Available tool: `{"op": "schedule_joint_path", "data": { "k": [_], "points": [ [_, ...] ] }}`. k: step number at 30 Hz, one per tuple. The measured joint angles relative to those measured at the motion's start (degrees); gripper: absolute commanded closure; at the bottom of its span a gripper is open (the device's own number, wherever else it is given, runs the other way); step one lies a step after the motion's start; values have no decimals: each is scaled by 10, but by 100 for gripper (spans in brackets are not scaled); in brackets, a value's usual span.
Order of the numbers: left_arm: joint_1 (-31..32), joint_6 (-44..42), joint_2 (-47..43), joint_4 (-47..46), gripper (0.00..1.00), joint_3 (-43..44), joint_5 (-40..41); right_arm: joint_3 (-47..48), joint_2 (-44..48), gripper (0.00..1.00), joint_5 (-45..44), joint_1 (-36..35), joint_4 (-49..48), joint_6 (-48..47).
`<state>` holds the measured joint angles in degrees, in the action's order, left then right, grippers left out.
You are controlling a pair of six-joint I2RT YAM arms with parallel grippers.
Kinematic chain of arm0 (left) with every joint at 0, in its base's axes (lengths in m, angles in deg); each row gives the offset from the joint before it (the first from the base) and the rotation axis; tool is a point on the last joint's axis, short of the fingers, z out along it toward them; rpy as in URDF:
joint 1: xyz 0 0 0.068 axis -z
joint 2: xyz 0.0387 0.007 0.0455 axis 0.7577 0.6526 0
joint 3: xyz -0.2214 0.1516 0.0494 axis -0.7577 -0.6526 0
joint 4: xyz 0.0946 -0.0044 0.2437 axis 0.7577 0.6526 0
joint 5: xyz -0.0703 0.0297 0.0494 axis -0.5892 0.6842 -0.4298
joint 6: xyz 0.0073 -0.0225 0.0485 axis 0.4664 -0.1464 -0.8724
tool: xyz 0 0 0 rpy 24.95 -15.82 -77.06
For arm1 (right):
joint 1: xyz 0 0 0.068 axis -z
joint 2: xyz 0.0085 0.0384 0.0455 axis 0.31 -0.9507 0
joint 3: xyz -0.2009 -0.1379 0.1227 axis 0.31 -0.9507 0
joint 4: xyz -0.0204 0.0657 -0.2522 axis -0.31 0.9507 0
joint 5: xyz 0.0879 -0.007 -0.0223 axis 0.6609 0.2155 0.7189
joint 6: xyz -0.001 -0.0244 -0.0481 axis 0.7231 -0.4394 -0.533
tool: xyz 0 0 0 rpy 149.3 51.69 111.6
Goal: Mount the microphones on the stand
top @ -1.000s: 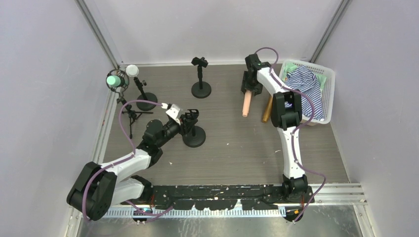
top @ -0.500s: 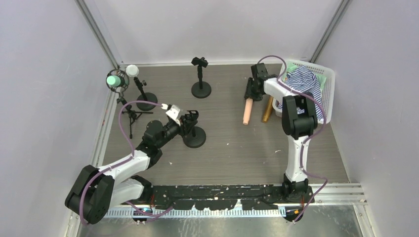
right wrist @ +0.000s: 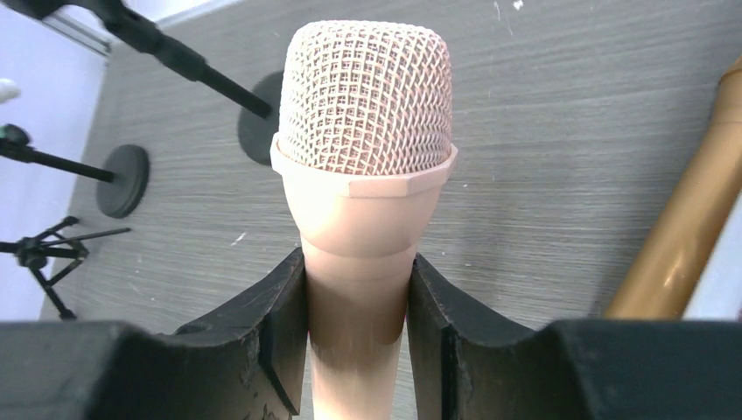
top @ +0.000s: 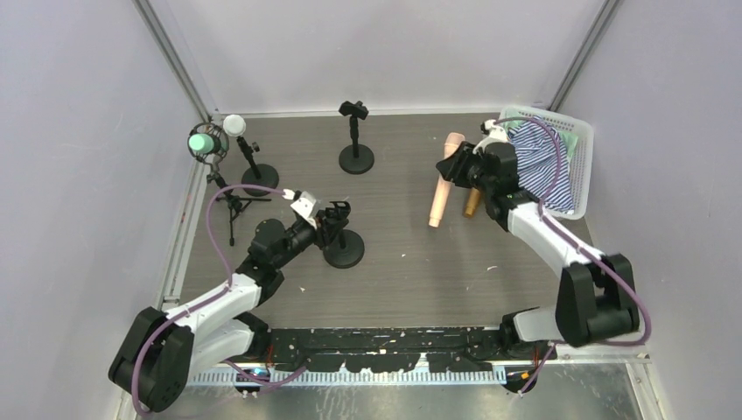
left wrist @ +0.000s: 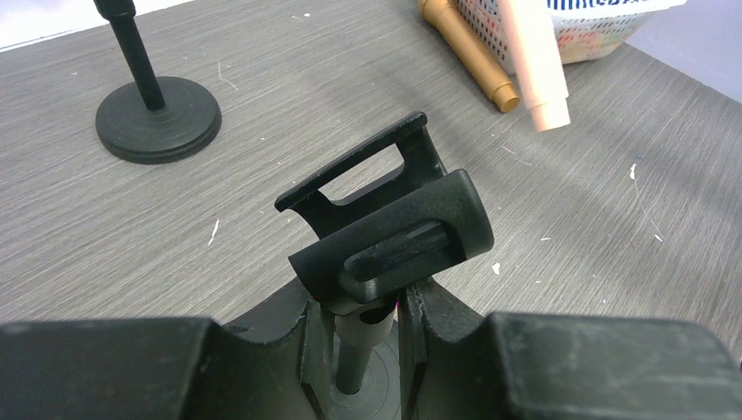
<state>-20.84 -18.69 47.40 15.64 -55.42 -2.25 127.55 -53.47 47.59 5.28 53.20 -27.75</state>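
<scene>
My right gripper (top: pixel 465 171) is shut on the peach-pink microphone (top: pixel 441 182) just below its mesh head (right wrist: pixel 366 96) and holds it tilted, tail end down. It also shows in the right wrist view (right wrist: pixel 357 306). The golden-brown microphone (top: pixel 472 203) lies on the table beside the basket. My left gripper (top: pixel 330 219) is shut on the post of a round-based stand (top: pixel 345 247), under its empty black clip (left wrist: pixel 385 227). The mint green microphone (top: pixel 203 142) and the white microphone (top: pixel 234 125) sit on stands at the far left.
An empty stand (top: pixel 355 131) with a round base is at the back middle. A white basket (top: pixel 581 166) with striped cloth stands at the right wall. A tripod stand (top: pixel 232 203) is at the left. Walls close the table on three sides.
My right arm has swung round from above to the right side and lifted the peach-pink microphone's head end off the table. My left gripper has stayed on the stand's post.
</scene>
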Motion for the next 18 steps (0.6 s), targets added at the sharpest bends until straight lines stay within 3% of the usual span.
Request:
{"op": "schedule_joint_path", "data": {
  "k": [11,18],
  "points": [
    [0,26,-31,21,100,-9,-11,-112,240,99,-46,28,-38,68],
    [0,49,-36,20,100,-10,-3,-87,273,99,-19,36,6,58]
  ]
}}
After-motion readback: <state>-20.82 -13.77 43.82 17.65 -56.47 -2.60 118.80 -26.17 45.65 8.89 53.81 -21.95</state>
